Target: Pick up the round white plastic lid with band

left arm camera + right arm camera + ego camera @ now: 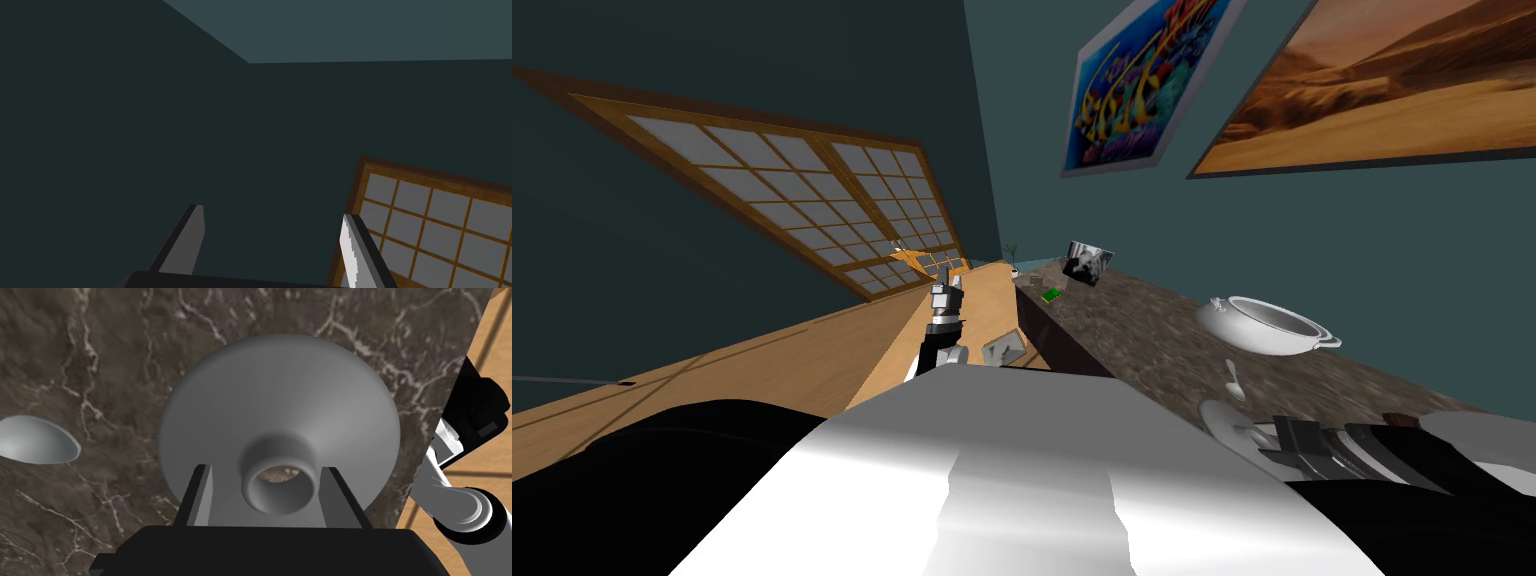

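Right gripper (268, 469) hangs low over the round lid (280, 398), its two fingers (202, 498) apart and standing on either side of the lid's short ring-shaped knob (280, 443). One blade sits just beside the knob's wall and the other leaves a clear gap, so neither visibly presses on it. The lid is plain pale grey and shaped like a shallow dome. It lies flat on the dark veined worktop (100, 348), with its rim near the worktop's long edge on the side of the wooden floor (492, 338). A rounded grey spoon bowl (35, 445) rests on the worktop well apart from the lid, further in from that edge. From the head view, the lid (1232, 425) sits at the worktop's near end with the right gripper (1287, 445) over it, and the spoon (1232, 380) lies just beyond. A white two-handled bowl (1267, 325) stands further along the worktop (1152, 340). A small picture frame (1089, 262) and a green item (1052, 294) sit towards the far end. Left gripper (944, 290) is raised over the floor beside the worktop, its fingers (192, 235) spread wide and holding nothing.
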